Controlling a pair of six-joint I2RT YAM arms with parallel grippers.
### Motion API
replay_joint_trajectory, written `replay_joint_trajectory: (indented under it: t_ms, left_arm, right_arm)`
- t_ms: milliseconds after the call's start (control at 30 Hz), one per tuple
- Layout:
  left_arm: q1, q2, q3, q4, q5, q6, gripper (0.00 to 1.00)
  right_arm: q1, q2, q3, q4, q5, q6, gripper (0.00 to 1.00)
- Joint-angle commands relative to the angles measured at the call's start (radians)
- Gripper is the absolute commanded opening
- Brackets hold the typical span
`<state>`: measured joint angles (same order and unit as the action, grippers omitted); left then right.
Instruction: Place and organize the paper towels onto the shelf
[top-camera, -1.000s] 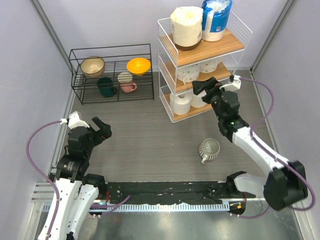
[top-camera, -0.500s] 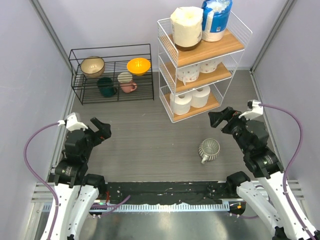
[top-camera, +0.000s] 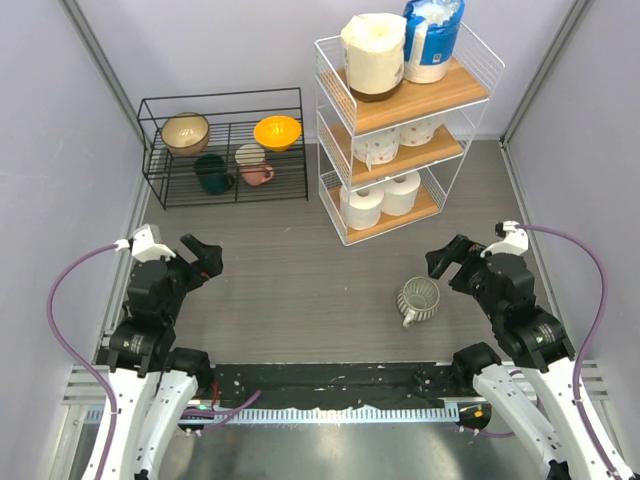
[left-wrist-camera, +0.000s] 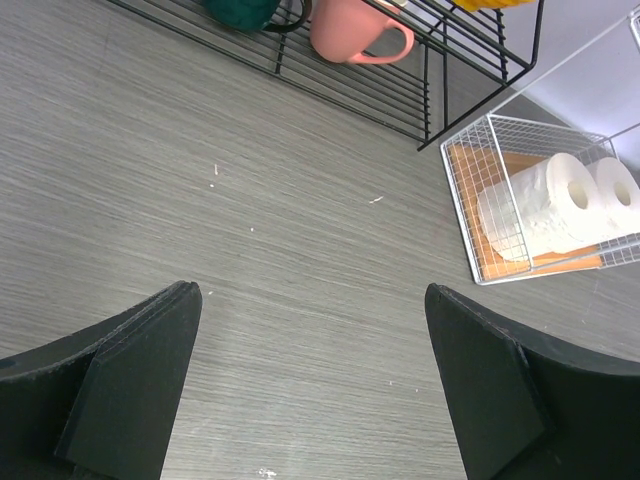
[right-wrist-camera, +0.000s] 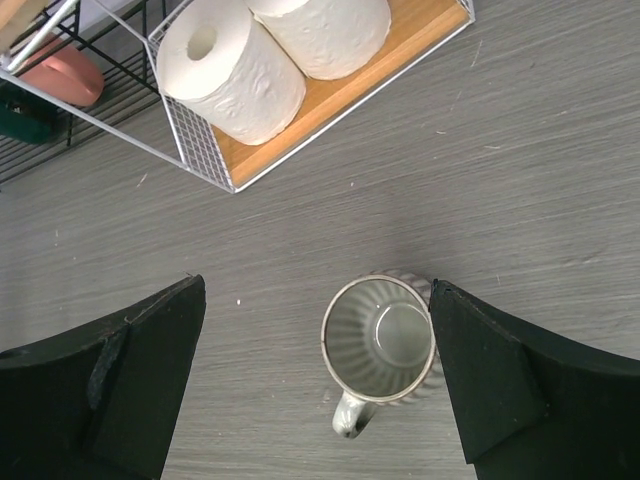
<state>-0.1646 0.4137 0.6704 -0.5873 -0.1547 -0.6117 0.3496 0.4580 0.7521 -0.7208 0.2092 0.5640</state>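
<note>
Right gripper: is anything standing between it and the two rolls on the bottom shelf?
Nothing visible does. The open right gripper hangs apart from the shelf, and only bare table lies between it and the rolls. The grey cup stands off that line, toward the near edge.

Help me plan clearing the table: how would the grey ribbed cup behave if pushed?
The grey ribbed cup stands upright, so a low push would probably slide it, not roll it. It looks like rigid ceramic, likely breakable. Its handle may make it pivot.
</note>
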Motion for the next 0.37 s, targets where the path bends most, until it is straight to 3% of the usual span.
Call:
replay_joint_trajectory:
  t_ms: [0,333]
  left_arm:
    - [-0.004,-0.009,0.001,0.043,0.015,0.023,1.0]
    - [-0.003,0.011,0.009,0.044,0.038,0.023,1.0]
  right_arm:
    - [-0.001,0.011,0.032,-0.006,0.024,0.016,1.0]
    - [-0.001,-0.012,0.036,-0.02,0.042,0.033,1.0]
